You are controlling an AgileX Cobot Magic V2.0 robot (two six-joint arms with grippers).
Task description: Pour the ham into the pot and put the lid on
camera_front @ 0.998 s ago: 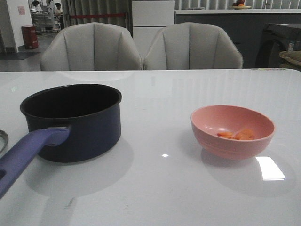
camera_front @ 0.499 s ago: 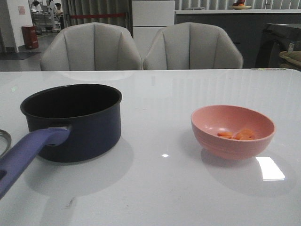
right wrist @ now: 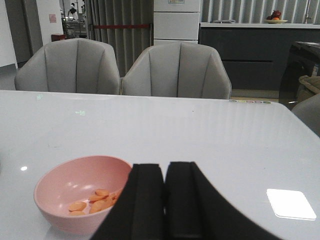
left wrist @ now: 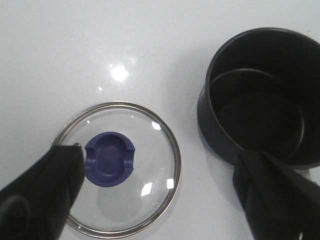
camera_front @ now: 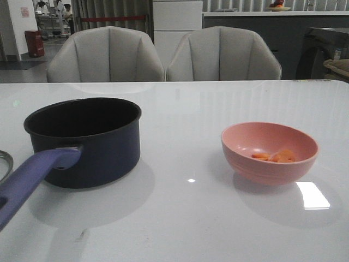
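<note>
The dark navy pot [camera_front: 82,143] stands at the left of the table, empty, its purple-blue handle [camera_front: 30,177] pointing toward me. The ham [camera_front: 275,156] lies as several orange slices in a pink bowl [camera_front: 270,164] at the right. Only an edge of the lid [camera_front: 2,162] shows at the far left. In the left wrist view the lid [left wrist: 150,200] lies flat beside the pot [left wrist: 265,95], knob [left wrist: 109,158] up. My left gripper [left wrist: 160,155] hangs above it, open wide and empty. My right gripper [right wrist: 165,167] is shut and empty, beside the bowl [right wrist: 60,192] with ham [right wrist: 95,200].
Two grey chairs [camera_front: 106,54] stand behind the table's far edge. A bright light patch [camera_front: 312,195] reflects on the white tabletop [camera_front: 191,218] in front of the bowl. Neither arm shows in the front view.
</note>
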